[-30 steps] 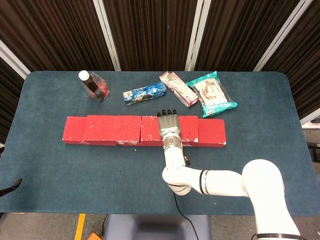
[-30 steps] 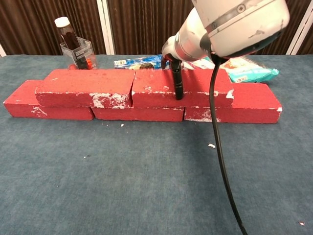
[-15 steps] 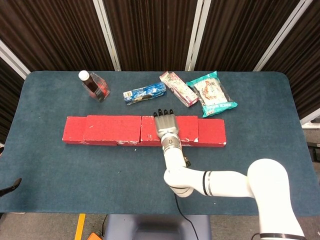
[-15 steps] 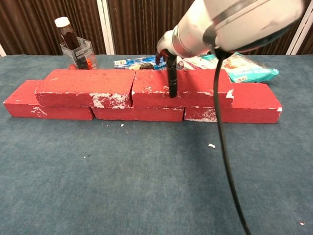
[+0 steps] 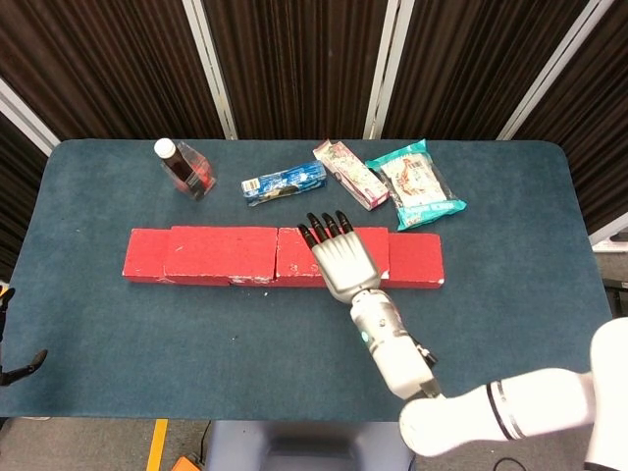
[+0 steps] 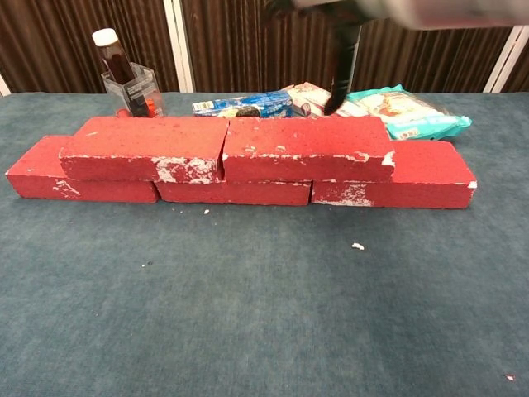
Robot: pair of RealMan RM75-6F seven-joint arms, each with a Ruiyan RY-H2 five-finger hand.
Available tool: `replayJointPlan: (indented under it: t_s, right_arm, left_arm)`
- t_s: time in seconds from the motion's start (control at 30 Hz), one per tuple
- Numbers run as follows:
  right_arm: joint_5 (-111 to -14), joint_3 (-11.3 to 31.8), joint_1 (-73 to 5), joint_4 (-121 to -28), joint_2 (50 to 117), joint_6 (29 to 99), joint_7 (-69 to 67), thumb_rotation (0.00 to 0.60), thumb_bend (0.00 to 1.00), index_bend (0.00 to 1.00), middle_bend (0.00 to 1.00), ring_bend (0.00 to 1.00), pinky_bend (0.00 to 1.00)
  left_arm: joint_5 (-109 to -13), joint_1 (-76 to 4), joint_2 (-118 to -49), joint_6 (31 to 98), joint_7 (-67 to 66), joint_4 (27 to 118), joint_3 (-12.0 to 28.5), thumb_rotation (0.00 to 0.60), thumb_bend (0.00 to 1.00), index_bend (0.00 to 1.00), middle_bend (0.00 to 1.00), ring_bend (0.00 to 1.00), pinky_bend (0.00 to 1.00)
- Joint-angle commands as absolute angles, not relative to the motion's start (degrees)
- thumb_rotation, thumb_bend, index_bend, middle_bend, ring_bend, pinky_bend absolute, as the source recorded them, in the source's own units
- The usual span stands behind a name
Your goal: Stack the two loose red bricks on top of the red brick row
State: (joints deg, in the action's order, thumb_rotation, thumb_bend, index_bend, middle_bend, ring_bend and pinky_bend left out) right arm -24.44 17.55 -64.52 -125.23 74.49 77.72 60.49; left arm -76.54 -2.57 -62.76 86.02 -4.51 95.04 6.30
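Observation:
Two red bricks, the left one [image 6: 145, 147] and the right one [image 6: 304, 147], lie end to end on top of the red brick row [image 6: 405, 178]. In the head view they show as one red band [image 5: 221, 253]. My right hand [image 5: 343, 257] hovers above the right upper brick with its fingers stretched out and apart, holding nothing. In the chest view only one black finger [image 6: 343, 58] hangs down above the bricks, clear of them. Of my left hand, only a dark tip [image 5: 22, 369] shows at the left edge of the head view.
Behind the bricks stand a bottle in a clear holder [image 5: 184, 169], a blue packet [image 5: 285, 183], a pink packet [image 5: 349, 175] and a teal snack bag [image 5: 416, 184]. Small white crumbs [image 6: 357, 246] lie on the blue cloth in front of the row.
My right hand has lifted off the right upper brick and risen toward the camera; its finger no longer hangs over the brick's front face. The bricks stayed put.

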Motion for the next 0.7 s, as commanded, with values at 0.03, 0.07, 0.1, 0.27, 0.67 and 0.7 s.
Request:
replayJointPlan:
  t_s: [0.03, 0.07, 0.1, 0.27, 0.67, 0.7]
  right_arm:
    - [-64.3, -5.5, -43.7, -133.7, 65.8, 88.5, 46.6, 0.600, 0.16, 0.17, 0.11, 0.00, 0.00]
    - [-66.7, -6.7, -42.6, -132.9, 65.8, 89.1, 45.9, 0.600, 0.15, 0.17, 0.11, 0.00, 0.00]
    - [-73.9, -10.1, -39.3, -129.7, 66.2, 91.2, 43.9, 0.600, 0.15, 0.17, 0.11, 0.00, 0.00]
    - [-88.9, -16.7, -21.1, -102.2, 74.3, 106.8, 26.4, 0.600, 0.16, 0.18, 0.12, 0.01, 0.00]
    - [-84.8, -8.6, -12.0, -89.8, 76.9, 107.9, 17.0, 0.600, 0.16, 0.18, 0.10, 0.01, 0.00]
    - [-84.2, -8.2, -11.6, -90.1, 76.5, 107.5, 16.5, 0.600, 0.16, 0.17, 0.09, 0.00, 0.00]
  left_arm:
    - [-76.8, -2.6, -62.9, 86.0, -4.6, 95.1, 6.2, 0.600, 0.20, 0.00, 0.00, 0.00, 0.00]
    - [-76.8, -2.7, -62.9, 86.0, -4.7, 95.0, 6.2, 0.600, 0.20, 0.00, 0.00, 0.00, 0.00]
    - [-77.0, -2.7, -62.9, 86.0, -4.9, 95.1, 6.0, 0.600, 0.20, 0.00, 0.00, 0.00, 0.00]
    - [-76.6, -2.7, -63.1, 86.0, -5.6, 95.0, 6.2, 0.600, 0.20, 0.00, 0.00, 0.00, 0.00]
    - [-79.9, -3.2, -63.4, 86.4, -5.1, 93.2, 5.2, 0.600, 0.20, 0.00, 0.00, 0.00, 0.00]
    - [-80.0, -3.2, -63.2, 86.2, -5.2, 93.3, 5.1, 0.600, 0.20, 0.00, 0.00, 0.00, 0.00]
